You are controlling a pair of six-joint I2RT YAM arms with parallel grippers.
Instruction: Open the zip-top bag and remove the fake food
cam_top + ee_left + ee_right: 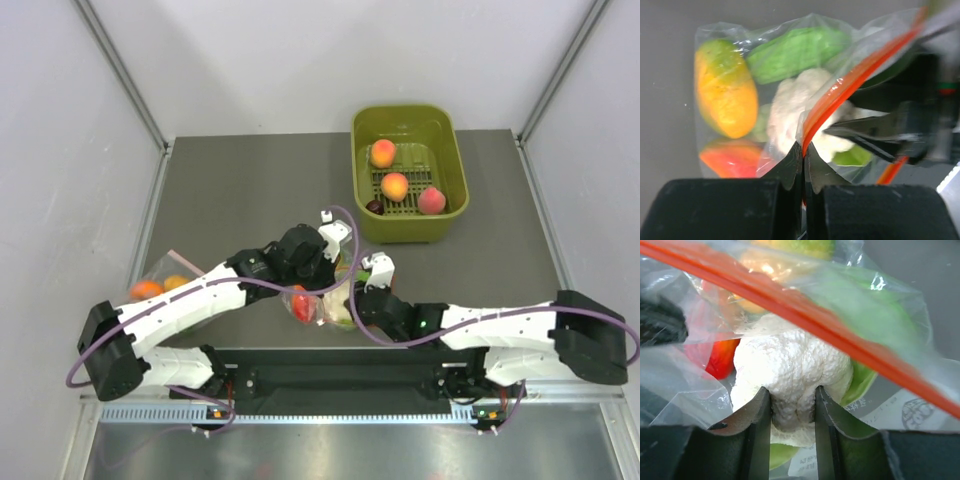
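Note:
The zip-top bag (322,300) lies at the near middle of the table, clear and crinkly, with an orange-red zip strip (850,82). My left gripper (804,150) is shut on one lip of that strip. Through the plastic show a yellow-orange piece (725,95), a green oblong piece (795,50), a glossy red piece (732,157) and the white cauliflower (790,360). My right gripper (792,395) reaches in through the open mouth. Both its jaws press against the cauliflower's sides. In the top view the two grippers meet over the bag, left (338,268) and right (350,305).
A green bin (455,190) stands at the back right with three peaches (395,185) and a dark plum (374,207) inside. A second clear bag (165,285) with orange fruit lies at the left under my left arm. Walls close in the table's sides.

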